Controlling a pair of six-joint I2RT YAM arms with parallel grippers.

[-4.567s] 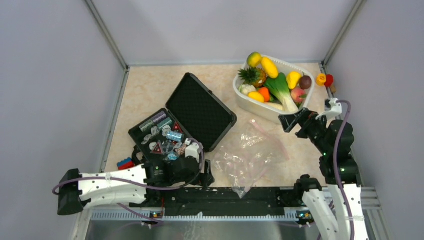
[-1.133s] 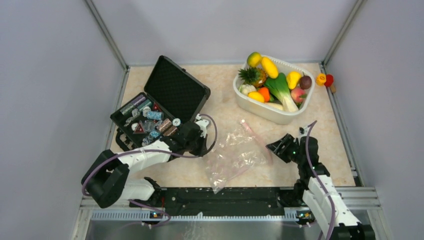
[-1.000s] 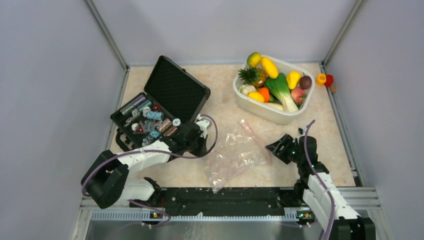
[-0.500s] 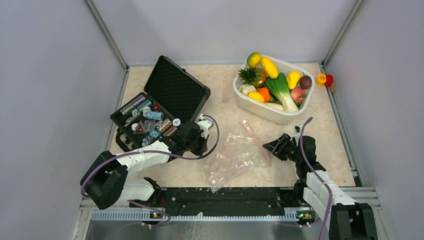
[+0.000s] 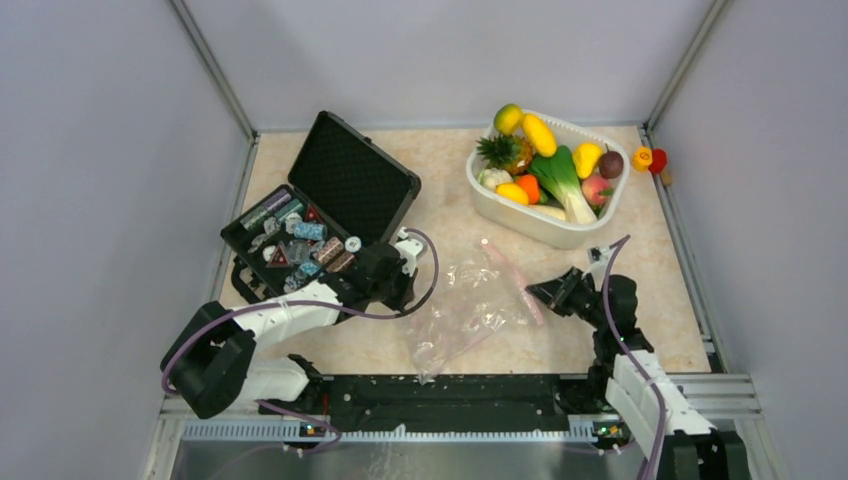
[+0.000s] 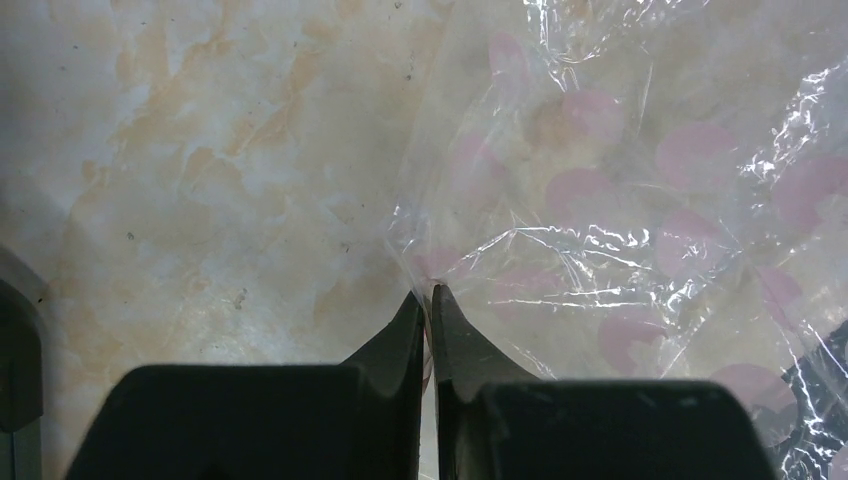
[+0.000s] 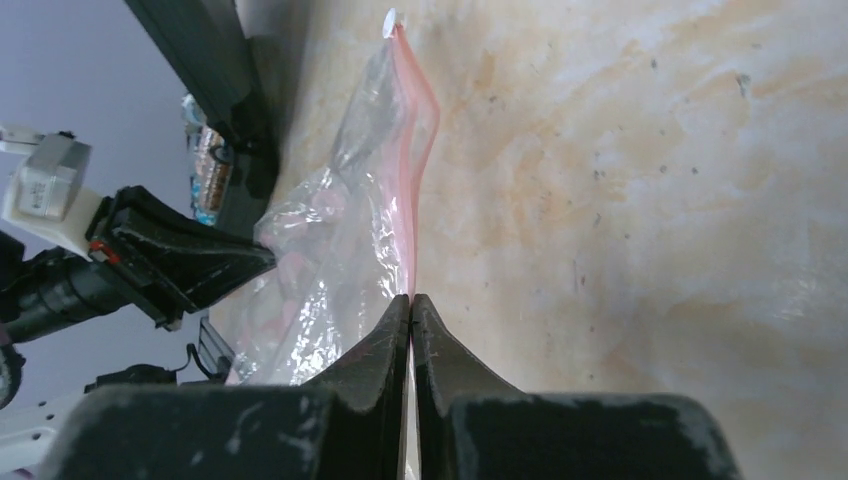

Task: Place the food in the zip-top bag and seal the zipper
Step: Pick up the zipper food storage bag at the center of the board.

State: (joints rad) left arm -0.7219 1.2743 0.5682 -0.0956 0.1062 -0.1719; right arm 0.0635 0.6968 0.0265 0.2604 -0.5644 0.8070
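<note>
One beige, marbled tabletop is shown from above, enclosed by grey walls. At its left, a black case is propped open, its lower half packed with small mixed items that are too small to identify.

At the far right, a white oval tub is filled with toy food: a pineapple, a yellow mango, a green leafy stalk, a peach, a cauliflower and a dark plum. Two small pieces, one orange and one red, are set just outside the tub by the right wall.

A crinkly clear bag with pale pink spots is spread near the front middle of the tabletop, between the two arms and with its back corner close in front of the tub. No food is seen inside it.

The left arm is stretched in from the left, and the left jaws are clenched on the bag's left edge, with the film caught at their tips in the wrist view.

The right arm is bent in from the right. The right jaws are clenched on the pink strip along the bag's mouth, which is seen running straight away from their tips.
</note>
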